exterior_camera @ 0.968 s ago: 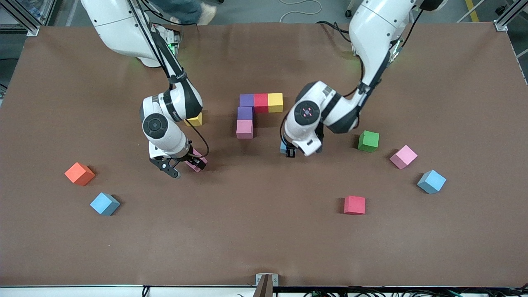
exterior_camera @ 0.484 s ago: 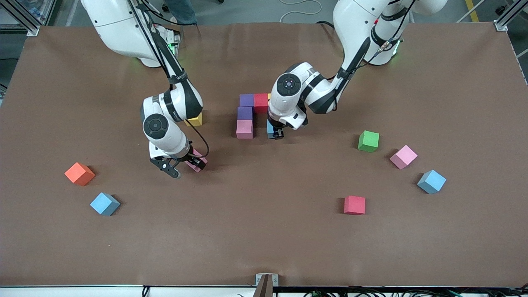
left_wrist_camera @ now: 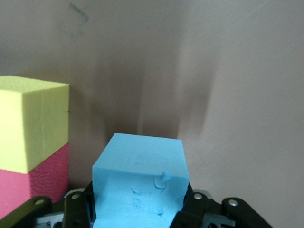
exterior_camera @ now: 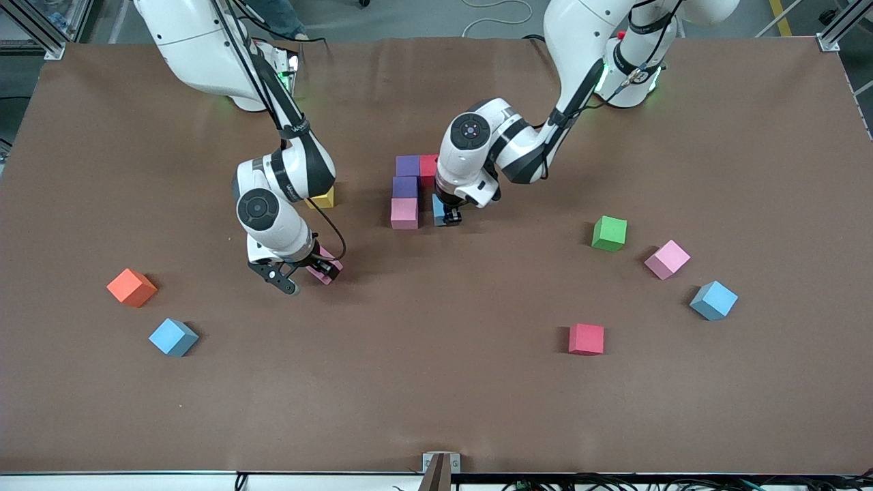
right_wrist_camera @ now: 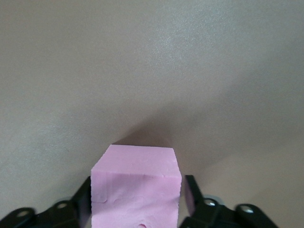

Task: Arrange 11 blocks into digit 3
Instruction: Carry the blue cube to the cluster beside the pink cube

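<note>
Nearest the front camera on the brown bench [exterior_camera: 436, 409], a red block [exterior_camera: 586, 339] is seen toward the left arm's end, and a light blue block [exterior_camera: 173, 337] toward the right arm's end, with an orange cube [exterior_camera: 131, 287] just farther. Another light blue block [exterior_camera: 713, 300], a pink block [exterior_camera: 667, 259] and a green block [exterior_camera: 609, 233] are spread farther along the left arm's end.

A pink cube [exterior_camera: 324, 264] is bracketed by the fingers of the right gripper [exterior_camera: 304, 273]; in the right wrist view the pink cube [right_wrist_camera: 137, 189] is flanked closely, though a firm grip cannot be confirmed.

A blue cube [left_wrist_camera: 140, 183] is gripped by the fingers of the left gripper [exterior_camera: 447, 217], just beside the pink column block [exterior_camera: 404, 213]. The partial digit continues farther with two purple blocks [exterior_camera: 406, 176] and a red top block [exterior_camera: 428, 165]. A yellow block [exterior_camera: 323, 198] lies beside the right arm.
</note>
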